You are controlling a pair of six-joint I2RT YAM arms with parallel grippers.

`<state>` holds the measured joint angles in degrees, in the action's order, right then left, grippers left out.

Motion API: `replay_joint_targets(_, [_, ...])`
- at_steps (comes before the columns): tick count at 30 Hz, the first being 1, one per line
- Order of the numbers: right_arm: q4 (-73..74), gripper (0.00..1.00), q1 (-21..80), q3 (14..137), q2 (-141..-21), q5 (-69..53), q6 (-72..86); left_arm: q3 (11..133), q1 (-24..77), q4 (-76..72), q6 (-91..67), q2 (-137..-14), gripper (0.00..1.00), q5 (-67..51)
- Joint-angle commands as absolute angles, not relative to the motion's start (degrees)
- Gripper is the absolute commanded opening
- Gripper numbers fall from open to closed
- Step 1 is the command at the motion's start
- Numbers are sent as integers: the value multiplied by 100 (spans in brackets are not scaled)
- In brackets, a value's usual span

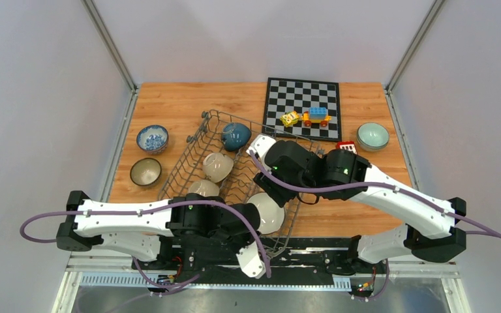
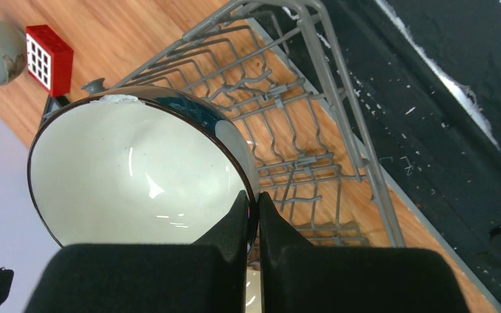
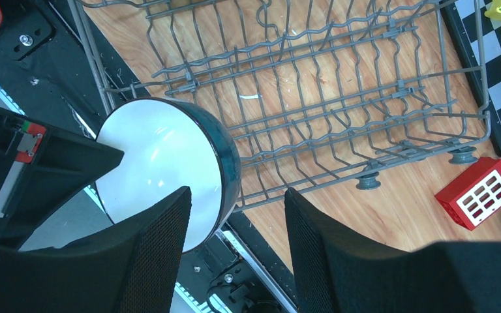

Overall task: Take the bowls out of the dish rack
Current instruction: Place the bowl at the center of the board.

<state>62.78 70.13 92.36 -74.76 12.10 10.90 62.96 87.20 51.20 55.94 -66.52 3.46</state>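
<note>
Rack (image 1: 242,175) sits on the table (image 1: 189,104) left of centre, long axis running from near to far. Left gripper (image 2: 254,199) is closed, pinching the rim of the white-lined bowl (image 2: 137,176): one finger is inside on the white glaze, the other outside on the dark teal wall. That bowl is tilted at the near right corner of the rack, opening facing mostly up. Whether it rests on the wires or is lifted off them cannot be told. Right gripper (image 3: 238,193) stands open at moderate width over the same corner. In its wrist view the bowl's rim and teal wall lie in the gap between the fingers (image 3: 156,254), and one finger overlaps the white inside. Contact with the bowl cannot be told. In the rack are three more bowls: the teal bowl (image 1: 235,135) at the far end, the beige bowl (image 1: 216,166) mid-rack, and the second beige bowl (image 1: 203,188) just nearer, all on their sides. On the table left of the rack are the patterned bowl (image 1: 152,138) and, nearer, the brown bowl (image 1: 145,171), both upright and apart. The celadon bowl (image 1: 372,135) stands upright at far right. The red block (image 1: 346,146) lies just beside the rack's right side, close to the chessboard (image 1: 300,98). Toys (image 1: 316,116) sit around the board's middle.
</note>
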Motion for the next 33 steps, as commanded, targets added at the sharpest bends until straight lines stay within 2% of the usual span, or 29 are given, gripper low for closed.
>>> replay_joint_targets(1, [6196, 59, 7098, 9128, -7392, 1303, 1277, 6593, 8763, 5094, 5319, -6717, 0, 38])
replay_joint_targets(7, [6191, 58, 7115, 8929, -7400, 1115, 1230, 6605, 8763, 5094, 5300, -6726, 0, 35])
replay_joint_targets(14, [6170, 49, 7119, 8655, -7418, 913, 1204, 6680, 8763, 5072, 5282, -6691, 0, -75])
replay_joint_targets(24, [6027, 47, 7116, 8320, -7548, 687, 1188, 6634, 8763, 4999, 5230, -6609, 0, -70])
replay_joint_targets(33, [5928, 37, 7118, 8058, -7510, 681, 1248, 6608, 8763, 4985, 5227, -6576, 0, -39])
